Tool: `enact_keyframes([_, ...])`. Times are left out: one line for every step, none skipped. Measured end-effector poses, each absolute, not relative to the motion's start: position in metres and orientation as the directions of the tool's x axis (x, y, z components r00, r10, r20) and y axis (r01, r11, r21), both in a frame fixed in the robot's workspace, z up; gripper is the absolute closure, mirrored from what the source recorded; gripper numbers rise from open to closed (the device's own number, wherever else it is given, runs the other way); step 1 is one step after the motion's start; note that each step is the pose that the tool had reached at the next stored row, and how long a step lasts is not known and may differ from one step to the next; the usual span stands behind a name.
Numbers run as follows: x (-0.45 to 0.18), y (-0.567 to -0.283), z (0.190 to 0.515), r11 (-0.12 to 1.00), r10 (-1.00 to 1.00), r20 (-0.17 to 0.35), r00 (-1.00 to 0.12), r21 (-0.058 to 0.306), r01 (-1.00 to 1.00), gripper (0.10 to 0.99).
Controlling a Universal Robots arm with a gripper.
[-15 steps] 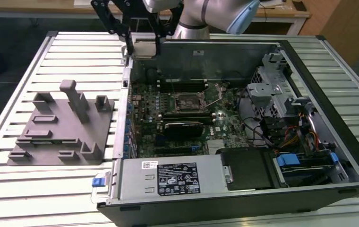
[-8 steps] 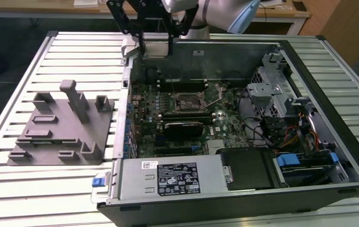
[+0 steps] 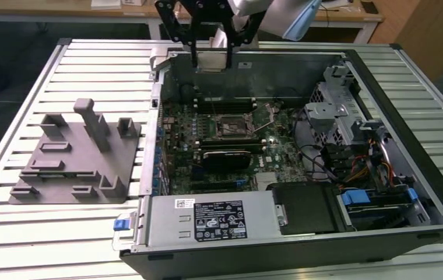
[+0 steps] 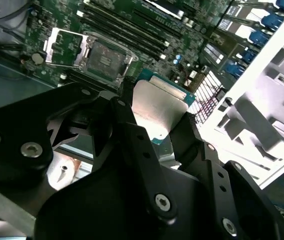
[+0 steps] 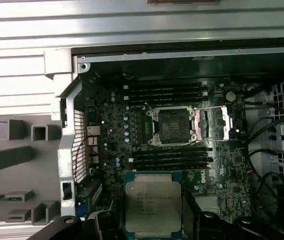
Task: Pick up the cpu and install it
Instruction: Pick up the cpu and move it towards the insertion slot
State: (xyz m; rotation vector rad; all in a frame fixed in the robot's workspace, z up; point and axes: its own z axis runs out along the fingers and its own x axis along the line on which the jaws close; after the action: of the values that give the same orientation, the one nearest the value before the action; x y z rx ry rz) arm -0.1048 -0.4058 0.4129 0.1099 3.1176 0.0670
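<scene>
Gripper (image 4: 156, 125): 2 black jointed metal fingers (image 4: 137, 145) clamped on cpu (image 5: 153, 205) edges.
cpu: flat square, matte silvery lid, green rim, held above motherboard (image 5: 107, 130).
socket (image 5: 171, 126): dark square frame, open.

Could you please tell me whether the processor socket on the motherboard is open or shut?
Open: its load plate lies swung aside, leaving the socket bare, while the gripper holds the cpu.

Silvery, green-edged cpu (image 5: 153, 202), black claw (image 5: 150, 221), green motherboard (image 5: 224, 172), grey stepped block (image 3: 74, 157).
</scene>
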Motion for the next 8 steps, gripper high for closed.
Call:
enact_keyframes([-0.102, -0.406, 0.413, 0.997, 0.071, -0.020, -0.997, 0.044, 0.070, 0.545])
enact_keyframes([-0.099, -0.406, 0.413, 0.997, 0.071, -0.020, -0.997, 0.044, 0.070, 0.545])
enact_keyframes([-0.096, -0.406, 0.413, 0.997, 0.071, -0.020, -0.997, 0.044, 0.070, 0.545])
enact_keyframes([-0.093, -0.406, 0.413, 0.997, 0.071, -0.020, -0.997, 0.044, 0.070, 0.545])
enact_keyframes([-0.091, -0.406, 0.413, 0.997, 0.071, -0.020, -0.997, 0.044, 0.070, 0.545])
enact_keyframes([-0.088, -0.406, 0.413, 0.997, 0.071, -0.020, -0.997, 0.044, 0.070, 0.545])
enact_keyframes([-0.086, -0.406, 0.413, 0.997, 0.071, -0.020, -0.997, 0.044, 0.070, 0.545])
enact_keyframes([-0.085, -0.406, 0.413, 0.997, 0.071, -0.020, -0.997, 0.044, 0.070, 0.545])
